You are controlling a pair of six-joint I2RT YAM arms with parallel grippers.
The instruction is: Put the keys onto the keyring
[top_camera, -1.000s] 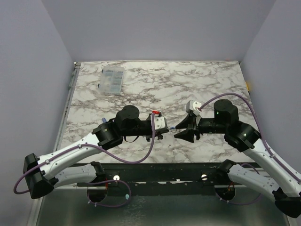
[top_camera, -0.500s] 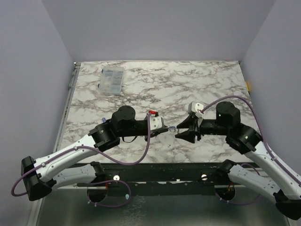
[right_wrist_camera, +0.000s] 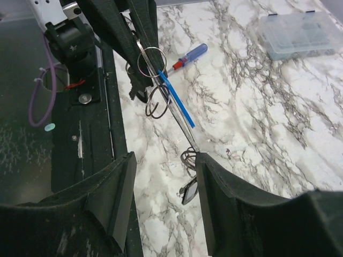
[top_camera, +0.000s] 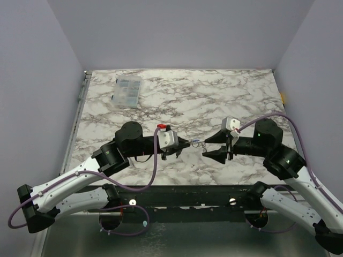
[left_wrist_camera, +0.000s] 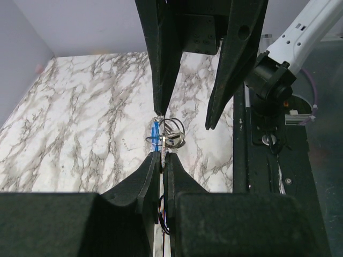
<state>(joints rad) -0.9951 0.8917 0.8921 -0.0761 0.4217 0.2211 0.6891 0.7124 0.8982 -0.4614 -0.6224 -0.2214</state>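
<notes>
My left gripper (top_camera: 187, 143) (left_wrist_camera: 162, 156) is shut on the edge-on metal blade of one of the keys (left_wrist_camera: 162, 147), high above the table's middle. A blue-headed key (left_wrist_camera: 155, 134) (right_wrist_camera: 174, 99) lies against that blade. Thin metal rings of the keyring (left_wrist_camera: 174, 131) (right_wrist_camera: 150, 59) hang from the bunch (top_camera: 196, 143). The blade's far end (right_wrist_camera: 187, 134) reaches the tip of one of my right fingers (right_wrist_camera: 214, 198). My right gripper (top_camera: 205, 147) (right_wrist_camera: 165, 156) is open and faces the left one, with nothing between its jaws. A dark wire coil (right_wrist_camera: 187, 159) and a dark-headed key (right_wrist_camera: 190, 191) show below.
A screwdriver with a red and blue handle (right_wrist_camera: 187, 56) lies on the marble table (top_camera: 236, 96) near the left gripper. A clear plastic box (top_camera: 127, 91) (right_wrist_camera: 300, 35) sits at the far left. The black mounting rail (top_camera: 177, 197) runs along the near edge.
My right gripper has risen slightly and its jaws have opened wider. The left wrist has shifted slightly left and up, still clamped on the key bunch.
</notes>
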